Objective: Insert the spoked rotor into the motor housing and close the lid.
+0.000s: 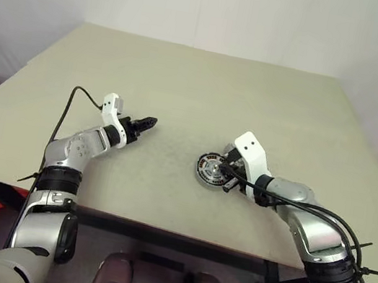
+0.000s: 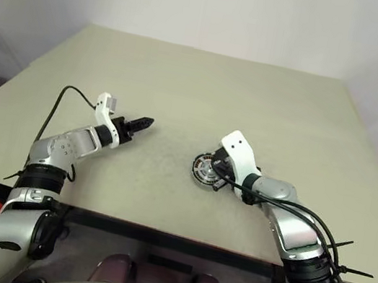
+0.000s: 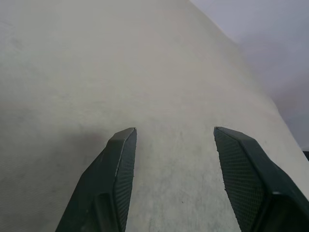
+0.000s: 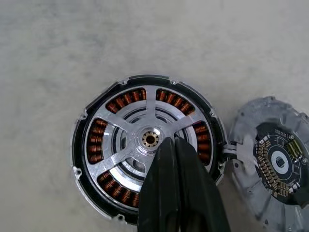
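Right gripper (image 4: pixel 170 141), jaws pressed together, tips just short of the spoked rotor's (image 4: pixel 126 145) hub inside the motor housing (image 4: pixel 82 183); left gripper (image 3: pixel 175 135) spread over bare table (image 3: pixel 145 72).

One table (image 1: pixel 205 93). One housing (image 4: pixel 147 145), one rotor (image 4: pixel 123 147) seated inside it over the copper windings, one lid (image 4: pixel 273 169) lying open beside it. Two grippers: left (image 1: pixel 150 122), right (image 4: pixel 179 145).

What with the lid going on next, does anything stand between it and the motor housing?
Only the shut right gripper, poised over the hub of the motor housing. The lid lies beside the housing, nothing else between.
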Available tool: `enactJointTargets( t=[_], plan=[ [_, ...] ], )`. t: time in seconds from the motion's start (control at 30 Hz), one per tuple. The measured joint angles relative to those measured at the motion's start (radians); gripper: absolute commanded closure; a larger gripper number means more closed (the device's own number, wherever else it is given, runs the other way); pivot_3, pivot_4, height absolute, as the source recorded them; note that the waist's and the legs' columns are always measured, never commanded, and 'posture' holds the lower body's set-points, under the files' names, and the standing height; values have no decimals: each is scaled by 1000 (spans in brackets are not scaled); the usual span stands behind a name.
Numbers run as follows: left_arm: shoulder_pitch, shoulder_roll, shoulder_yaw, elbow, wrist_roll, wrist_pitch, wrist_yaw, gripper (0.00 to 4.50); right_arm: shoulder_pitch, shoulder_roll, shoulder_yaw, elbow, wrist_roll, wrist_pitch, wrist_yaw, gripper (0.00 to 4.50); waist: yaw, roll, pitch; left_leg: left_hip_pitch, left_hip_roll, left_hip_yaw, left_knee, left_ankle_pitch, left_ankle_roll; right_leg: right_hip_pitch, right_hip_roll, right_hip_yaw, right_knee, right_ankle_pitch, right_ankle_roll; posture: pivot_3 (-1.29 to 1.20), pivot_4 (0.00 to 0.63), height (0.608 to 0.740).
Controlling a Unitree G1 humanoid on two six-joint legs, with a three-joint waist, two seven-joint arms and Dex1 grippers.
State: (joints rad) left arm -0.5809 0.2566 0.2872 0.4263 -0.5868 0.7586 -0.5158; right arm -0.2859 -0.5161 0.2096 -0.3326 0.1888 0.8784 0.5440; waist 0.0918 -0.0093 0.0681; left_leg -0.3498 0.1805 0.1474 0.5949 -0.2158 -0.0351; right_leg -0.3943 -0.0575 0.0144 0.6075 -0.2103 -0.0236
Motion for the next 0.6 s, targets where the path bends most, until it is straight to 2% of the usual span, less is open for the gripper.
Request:
enactJointTargets(
  t=[0.17,0.4,0.5,0.6],
  plan=[
    [-1,0,0,1,1,0,0,1786,-7,-3,-1,6,-6,-5,5,4500,1,0,0,0,0,0,0,0,-1,0,0,0,0,0,0,0,0,740],
    [-2,-1,-1,8,4,-11,-1,1786,-51,-72,-7,-22,-10,-43,53,4500,4,0,0,-3,0,0,0,0,0,-2,0,-1,0,0,0,0,0,740],
    [-4,-3,-4,11,6,-13,-3,1786,-55,-205,16,-39,-81,-212,116,4500,7,0,0,-3,0,0,0,0,1,-1,0,-1,-1,0,0,0,0,740],
    [-4,-3,-6,10,12,-21,-4,1786,-61,-364,67,12,-160,-390,241,4500,8,0,0,-3,0,0,1,-1,1,0,-1,-1,-1,0,0,0,0,740]
  ],
)
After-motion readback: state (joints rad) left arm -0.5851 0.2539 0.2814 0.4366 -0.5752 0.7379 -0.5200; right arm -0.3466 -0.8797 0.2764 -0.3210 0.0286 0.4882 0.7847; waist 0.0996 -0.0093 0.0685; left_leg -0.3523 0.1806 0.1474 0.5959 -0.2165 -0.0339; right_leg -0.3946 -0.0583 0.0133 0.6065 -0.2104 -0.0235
